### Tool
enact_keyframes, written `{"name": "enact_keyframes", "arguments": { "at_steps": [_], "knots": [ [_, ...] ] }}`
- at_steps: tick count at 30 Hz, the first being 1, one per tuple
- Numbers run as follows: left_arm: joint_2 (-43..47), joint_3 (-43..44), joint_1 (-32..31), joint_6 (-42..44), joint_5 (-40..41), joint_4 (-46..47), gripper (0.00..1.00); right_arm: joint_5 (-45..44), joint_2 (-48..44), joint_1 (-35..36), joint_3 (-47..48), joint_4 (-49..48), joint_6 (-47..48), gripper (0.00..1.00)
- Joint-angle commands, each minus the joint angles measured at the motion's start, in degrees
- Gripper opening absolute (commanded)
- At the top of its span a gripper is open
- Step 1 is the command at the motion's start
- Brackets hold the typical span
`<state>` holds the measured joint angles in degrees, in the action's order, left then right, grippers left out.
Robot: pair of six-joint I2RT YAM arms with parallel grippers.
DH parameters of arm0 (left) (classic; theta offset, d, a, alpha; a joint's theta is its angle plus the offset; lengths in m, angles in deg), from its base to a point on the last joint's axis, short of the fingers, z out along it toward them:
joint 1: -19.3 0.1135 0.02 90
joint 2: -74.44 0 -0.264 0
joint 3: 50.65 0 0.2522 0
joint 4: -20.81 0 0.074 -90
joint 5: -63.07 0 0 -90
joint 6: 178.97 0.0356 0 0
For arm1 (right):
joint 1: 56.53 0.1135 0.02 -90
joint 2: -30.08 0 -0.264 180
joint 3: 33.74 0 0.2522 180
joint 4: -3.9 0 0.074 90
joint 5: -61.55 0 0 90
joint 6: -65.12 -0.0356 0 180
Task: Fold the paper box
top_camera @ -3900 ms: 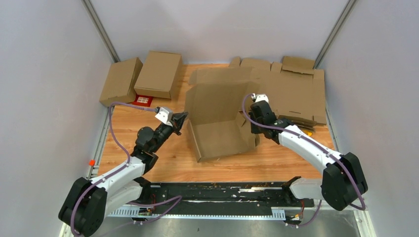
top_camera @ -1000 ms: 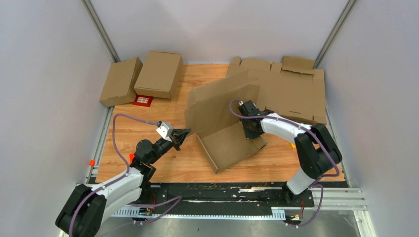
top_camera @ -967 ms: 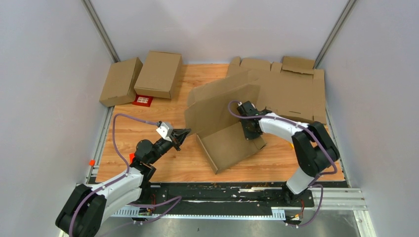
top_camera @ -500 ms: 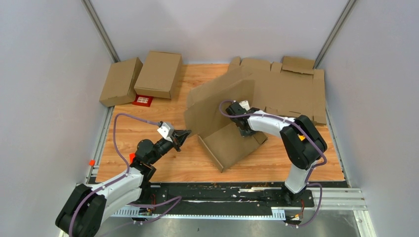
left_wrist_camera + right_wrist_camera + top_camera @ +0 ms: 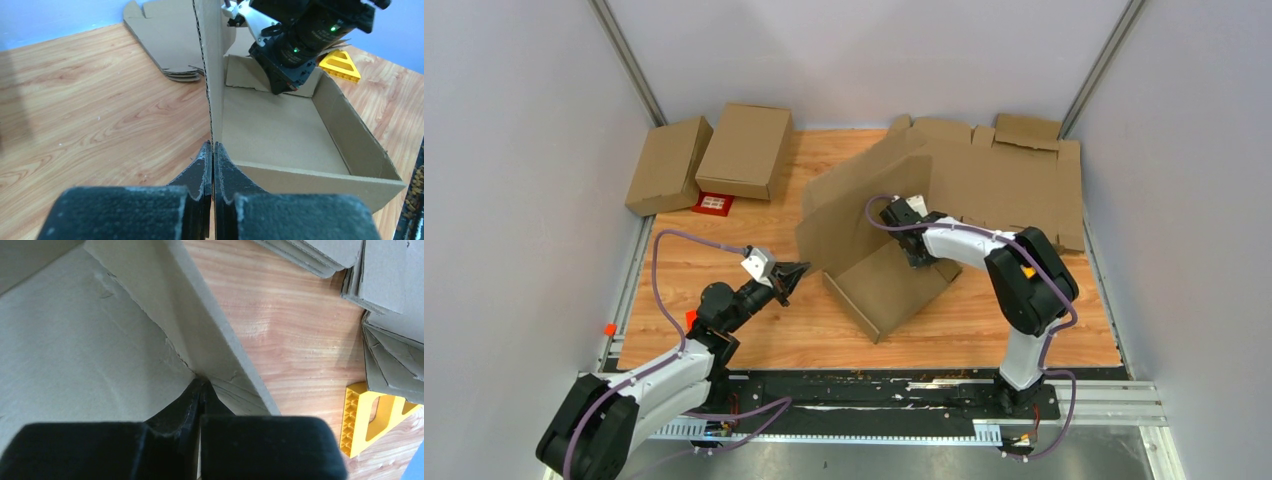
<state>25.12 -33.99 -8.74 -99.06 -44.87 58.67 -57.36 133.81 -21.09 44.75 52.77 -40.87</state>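
The paper box (image 5: 889, 292) is a half-formed brown carton in the middle of the table, with a tall panel (image 5: 854, 210) standing up on its left side. My left gripper (image 5: 796, 272) is shut on the near edge of that panel; in the left wrist view the corrugated edge (image 5: 209, 75) runs down between my fingertips (image 5: 213, 146). My right gripper (image 5: 922, 260) is inside the box, shut, with its tips (image 5: 201, 382) pressed into an inner corner crease between floor and side wall (image 5: 220, 340). It also shows in the left wrist view (image 5: 282, 89).
A sheaf of flat notched cardboard sheets (image 5: 1014, 185) lies at the back right. A yellow triangular piece (image 5: 367, 415) lies beside it, near the box. Two folded boxes (image 5: 669, 165) (image 5: 746, 150) and a small red card (image 5: 714, 203) sit at the back left.
My right gripper has moved down inside the box, turning the box's floor and swinging the tall panel. My left gripper has moved a little down and sideways, still shut on the panel's edge.
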Motion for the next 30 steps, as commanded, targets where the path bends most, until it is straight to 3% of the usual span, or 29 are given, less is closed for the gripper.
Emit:
{"name": "enact_keyframes", "arguments": {
  "at_steps": [1,7,13,19,30],
  "knots": [
    [0.76,0.22,-0.01,1.47,0.0,1.82,0.0,-2.76,2.94,-2.14,1.48,-1.32,-0.95,0.0],
    [0.76,0.27,-0.01,1.56,0.09,1.73,0.0,-0.43,1.31,-4.64,-0.6,-4.07,-2.39,0.0],
    [-0.27,0.48,-0.01,1.33,-0.42,2.32,0.0,12.2,-3.99,-4.51,-3.17,-9.54,2.68,0.0],
    [-0.82,0.59,-0.01,1.21,-0.54,2.55,0.0,19.89,-7.19,-4.42,-4.0,-10.35,5.77,0.1],
    [-0.51,0.79,-0.01,1.3,-0.61,1.91,0.0,15.53,-8.03,-4.6,0.47,-5.79,6.15,0.08]
  ]
}}
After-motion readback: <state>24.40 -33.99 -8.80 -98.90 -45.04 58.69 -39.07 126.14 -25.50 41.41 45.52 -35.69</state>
